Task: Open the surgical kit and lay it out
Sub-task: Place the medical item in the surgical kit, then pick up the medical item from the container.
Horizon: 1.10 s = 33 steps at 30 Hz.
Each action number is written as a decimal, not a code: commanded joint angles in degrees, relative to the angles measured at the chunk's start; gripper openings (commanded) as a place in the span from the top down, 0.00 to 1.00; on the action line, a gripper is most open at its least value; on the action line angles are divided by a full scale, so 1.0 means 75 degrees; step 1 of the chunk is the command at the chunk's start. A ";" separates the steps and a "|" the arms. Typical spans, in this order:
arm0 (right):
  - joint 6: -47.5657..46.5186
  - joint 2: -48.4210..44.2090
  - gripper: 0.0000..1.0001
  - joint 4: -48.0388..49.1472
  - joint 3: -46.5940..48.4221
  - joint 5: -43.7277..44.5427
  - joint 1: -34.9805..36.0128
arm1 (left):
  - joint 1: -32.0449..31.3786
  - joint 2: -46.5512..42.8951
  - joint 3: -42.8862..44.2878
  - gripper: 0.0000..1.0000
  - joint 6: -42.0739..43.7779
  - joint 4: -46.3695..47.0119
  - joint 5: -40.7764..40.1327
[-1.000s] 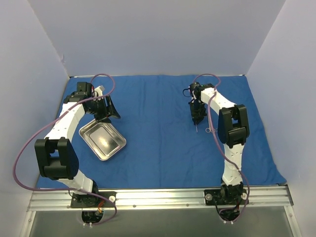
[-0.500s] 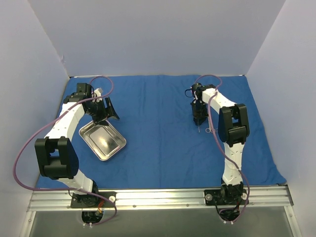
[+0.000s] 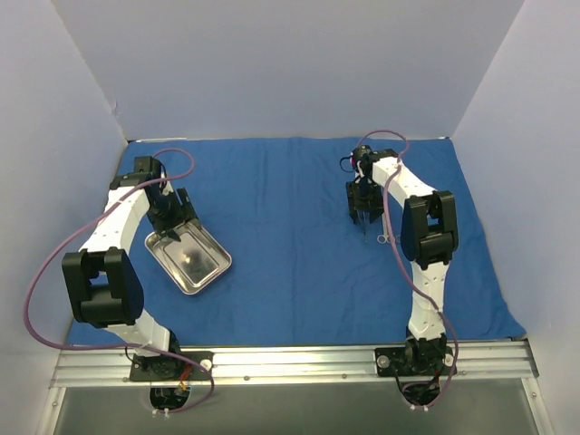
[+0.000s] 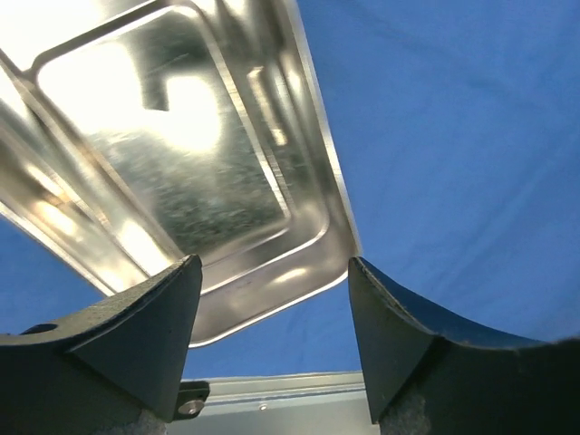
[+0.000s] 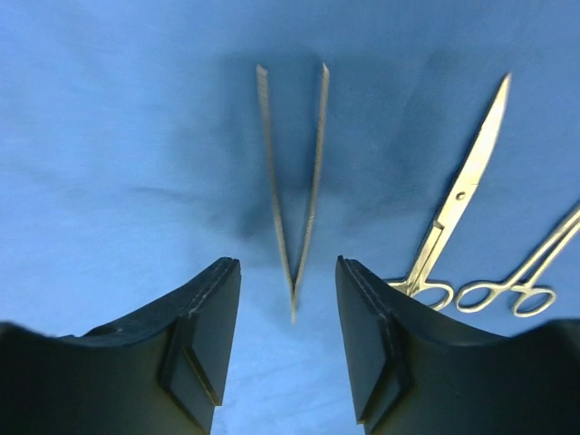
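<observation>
**Jaws open on both arms, kit spread across the desk**

Your left jaws stand wide apart and grip nothing; they hang over the far corner of the steel tray (image 3: 188, 258), and your left wrist view shows the rim of the tray's near end between the two fingers (whether a finger touches the rim, you cannot tell from these views). Your right jaws are parted too, pointing down at the blue cloth (image 3: 290, 181). The tweezers (image 5: 294, 181) lie flat on the cloth in the gap between them, touching neither finger.

The cloth is unfolded and covers most of the desk, with light wrinkles. The tray sits skewed on its left part. To the right of the tweezers in your right wrist view lie the scissors (image 5: 458, 195), and just beside their rings a second ring-handled instrument (image 5: 530, 272), partly cut off by the frame edge.
</observation>
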 commanded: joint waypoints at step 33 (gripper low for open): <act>0.0034 -0.1921 0.51 0.0557 -0.0428 -0.2367 0.0699 | 0.0656 0.2879 0.0515 0.57 0.0553 0.0235 -0.2941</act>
